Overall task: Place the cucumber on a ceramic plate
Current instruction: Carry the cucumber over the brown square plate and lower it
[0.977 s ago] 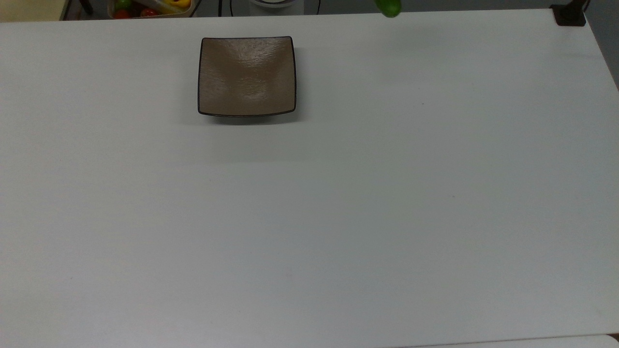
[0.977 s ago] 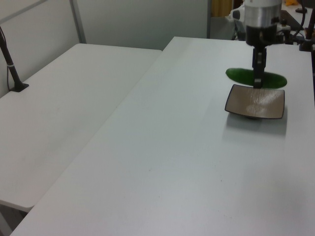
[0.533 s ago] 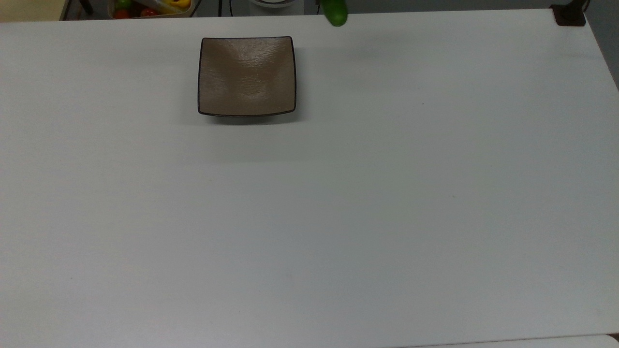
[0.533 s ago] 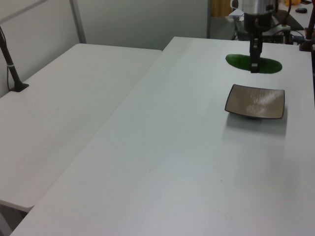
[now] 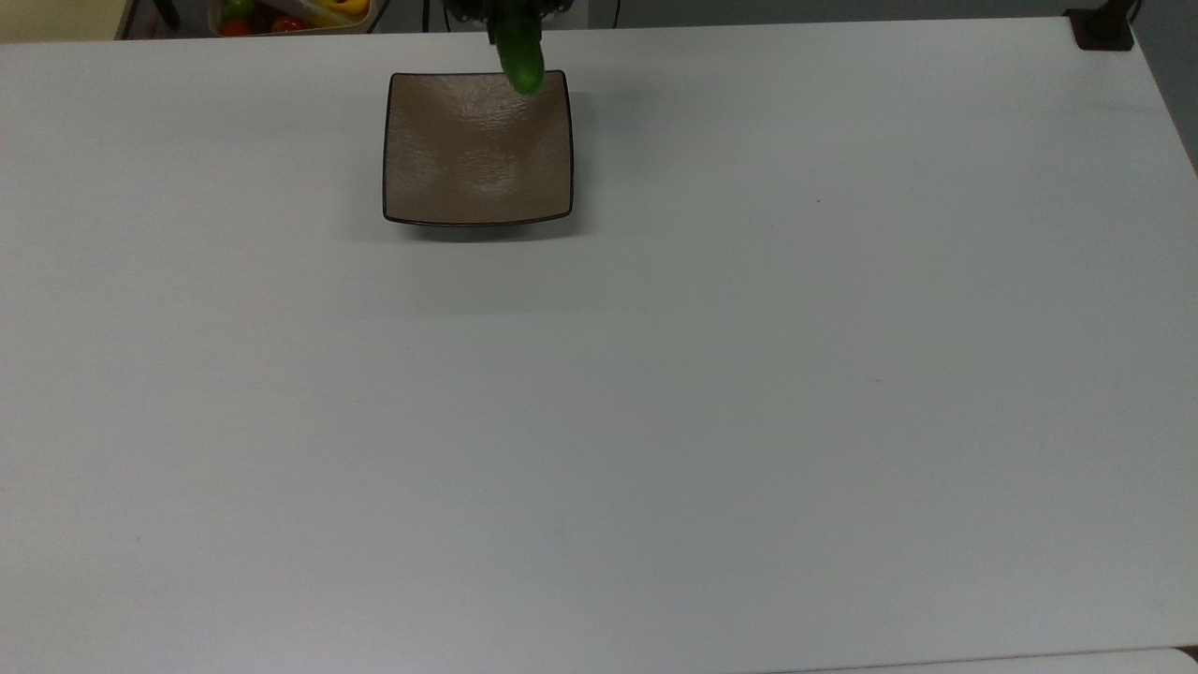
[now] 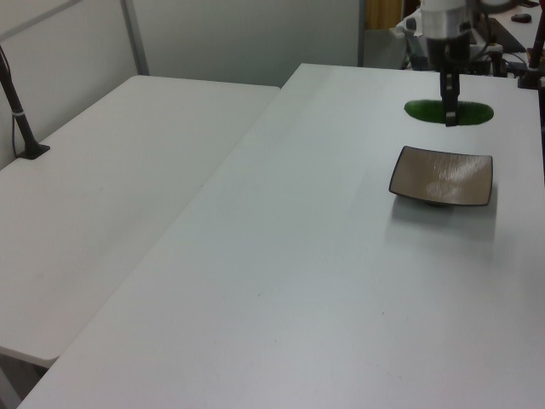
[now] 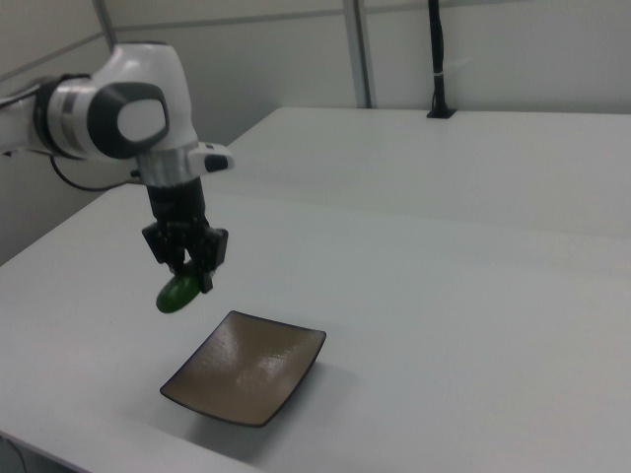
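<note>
One cucumber (image 7: 177, 294) is held in the air by the gripper (image 7: 187, 264), whose jaws are closed on its middle; it is carried level, clear of the tabletop (image 5: 711, 374). In the right view it hangs end-on, above and just to the right view's left of the plate (image 7: 246, 379), with a clear gap of air between the two. In the left view the cucumber (image 6: 449, 112) is seen lengthwise, with a dark finger (image 6: 449, 100) crossing its middle, and it appears beyond the plate's (image 6: 443, 175) far rim. In the top view one rounded end of the cucumber (image 5: 520, 58) is seen over the plate's (image 5: 468, 159) rim nearest the tabletop's top edge, towards the top view's right corner of that rim; the rest of it runs out of the picture.

The plate is set flat on the white tabletop, close to the edge that lies at the top of the top view and somewhat to the top view's left of that edge's middle. Nothing lies on its brown glossy surface.

Beyond that edge, at the top view's upper left, a container (image 5: 290, 17) of red, yellow and green items is partly seen. At the tabletop's upper right corner in the top view, a dark mount (image 5: 1103, 28) is fixed.
</note>
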`<state>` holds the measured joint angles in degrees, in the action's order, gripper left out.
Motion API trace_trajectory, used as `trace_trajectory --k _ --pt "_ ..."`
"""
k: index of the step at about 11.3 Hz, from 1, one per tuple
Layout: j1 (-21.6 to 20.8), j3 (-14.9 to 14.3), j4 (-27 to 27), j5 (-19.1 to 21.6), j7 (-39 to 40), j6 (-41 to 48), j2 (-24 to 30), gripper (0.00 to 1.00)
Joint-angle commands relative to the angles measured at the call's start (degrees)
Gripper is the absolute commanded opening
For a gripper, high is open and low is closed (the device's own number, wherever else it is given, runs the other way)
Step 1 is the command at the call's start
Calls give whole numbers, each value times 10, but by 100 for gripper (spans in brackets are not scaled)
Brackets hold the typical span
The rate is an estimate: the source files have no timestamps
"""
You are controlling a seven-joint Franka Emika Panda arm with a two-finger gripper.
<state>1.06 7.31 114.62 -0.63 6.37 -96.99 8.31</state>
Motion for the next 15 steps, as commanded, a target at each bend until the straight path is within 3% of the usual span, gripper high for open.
trace_trajectory --k 1,5,8,9,10,11,12,13,15 --pt "32 0 96 -24 25 -115 3 9" --pt "40 0 120 -44 24 -237 -95 10" --pt "44 -1 125 -46 24 -278 -127 12" --pt "45 -1 126 -46 24 -278 -127 17" --pt "53 -4 125 -46 23 -278 -124 42" --pt "53 -5 125 -46 24 -272 -120 54" --pt "53 -5 124 -46 24 -271 -116 74" --pt "53 -5 122 -46 23 -271 -115 87" --pt "52 -5 120 -44 16 -268 -100 98"
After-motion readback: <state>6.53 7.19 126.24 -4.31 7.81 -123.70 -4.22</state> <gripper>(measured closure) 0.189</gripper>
